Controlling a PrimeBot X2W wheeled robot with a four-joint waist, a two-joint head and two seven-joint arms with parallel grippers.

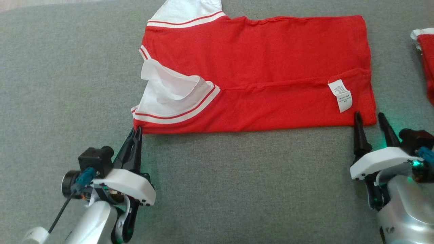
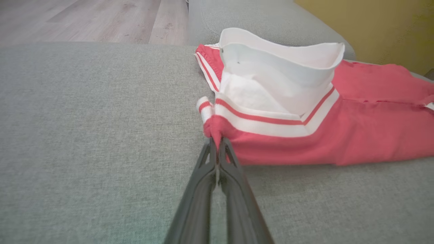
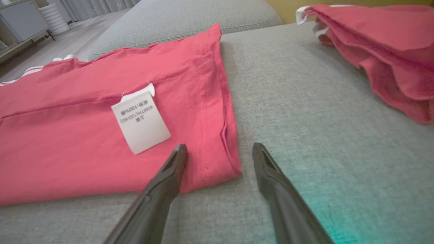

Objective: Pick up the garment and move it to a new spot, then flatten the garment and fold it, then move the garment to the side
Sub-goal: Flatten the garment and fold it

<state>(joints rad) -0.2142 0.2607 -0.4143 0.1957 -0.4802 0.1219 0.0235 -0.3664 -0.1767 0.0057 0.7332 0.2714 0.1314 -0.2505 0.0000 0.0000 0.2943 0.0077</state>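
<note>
Garment (image 1: 257,74) folded on sofa (image 1: 237,189); 2nd red cloth (image 1: 428,67) rt, apart.

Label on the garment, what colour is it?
Label: white with grey print; clearest in right wrist view.

A red T-shirt (image 1: 264,64) lies folded lengthwise into a flat band across the grey cushion (image 1: 237,189). Its white, red-striped sleeves (image 1: 169,101) are at the left end, one gaping open, and a white care label (image 1: 340,95) sits near the right hem.
</note>
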